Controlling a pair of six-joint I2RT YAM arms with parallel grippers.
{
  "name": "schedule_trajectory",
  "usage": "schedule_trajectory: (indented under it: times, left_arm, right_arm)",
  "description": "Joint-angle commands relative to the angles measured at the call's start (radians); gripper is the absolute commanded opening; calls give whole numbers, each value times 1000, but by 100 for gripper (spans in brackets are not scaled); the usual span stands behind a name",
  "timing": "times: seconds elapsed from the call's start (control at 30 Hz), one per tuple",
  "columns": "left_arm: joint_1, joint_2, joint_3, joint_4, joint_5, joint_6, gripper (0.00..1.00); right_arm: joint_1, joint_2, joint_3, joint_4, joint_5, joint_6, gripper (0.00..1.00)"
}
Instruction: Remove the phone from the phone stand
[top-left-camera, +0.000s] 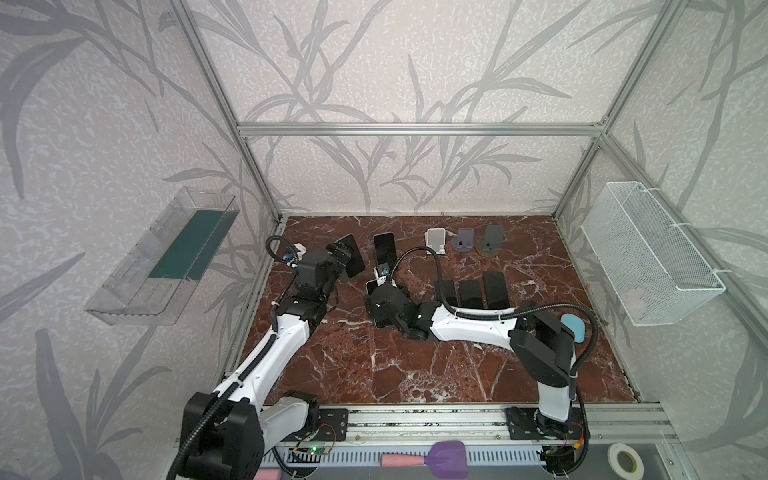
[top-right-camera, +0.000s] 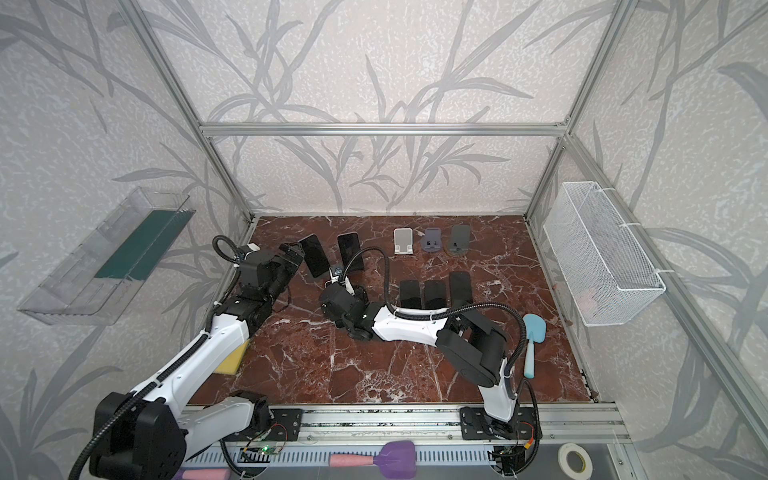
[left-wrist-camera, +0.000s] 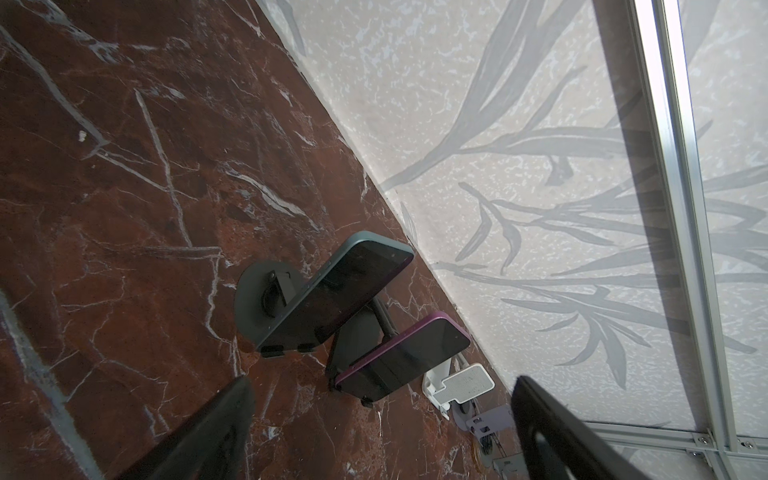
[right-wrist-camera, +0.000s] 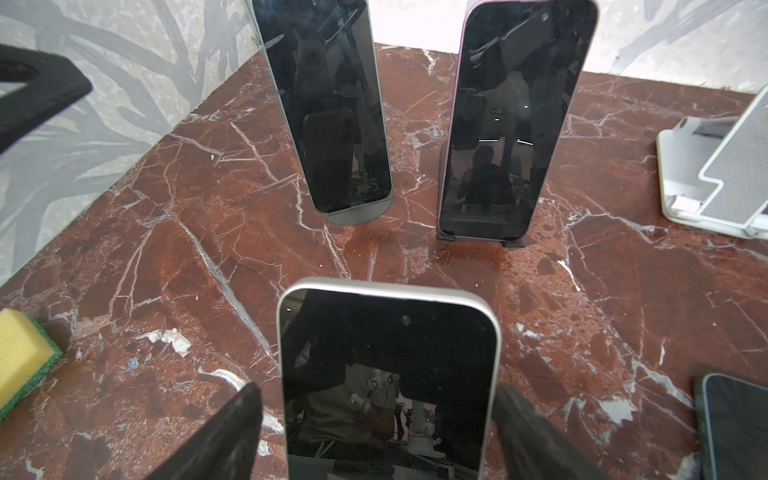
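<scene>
3 on stands (left-wrist-camera: 259, 299): teal phone (left-wrist-camera: 332, 291), purple phone (left-wrist-camera: 407, 357), white phone. L gripper (left-wrist-camera: 382, 381) wide to span one; R gripper (right-wrist-camera: 378, 388) open astride white phone (right-wrist-camera: 388, 353).

Left arm (top-left-camera: 270, 349) stretched forward along the left side, wrist raised, left gripper (left-wrist-camera: 382, 380) angled toward the back, jaws spread wide. Right arm (top-left-camera: 469, 324) bent sharply at the elbow, forearm swung across toward centre. Right gripper (right-wrist-camera: 378, 388) held low, jaws parted.
</scene>
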Motion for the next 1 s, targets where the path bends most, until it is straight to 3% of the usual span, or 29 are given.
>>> schedule_trajectory:
  times: [0.0, 0.2, 0.47, 0.97]
  left_arm:
    - [5, 5, 25, 17, 5, -12, 97]
    - [5, 4, 24, 18, 3, -12, 97]
    - [5, 7, 24, 24, 12, -13, 97]
    - [7, 15, 23, 30, 29, -28, 97]
  right_arm:
    - [-7, 23, 45, -27, 19, -13, 90]
    - [-14, 61, 81, -45, 34, -6, 91]
    - [-27, 87, 101, -45, 58, -28, 84]
    - [-33, 38, 26, 53, -10, -52, 75]
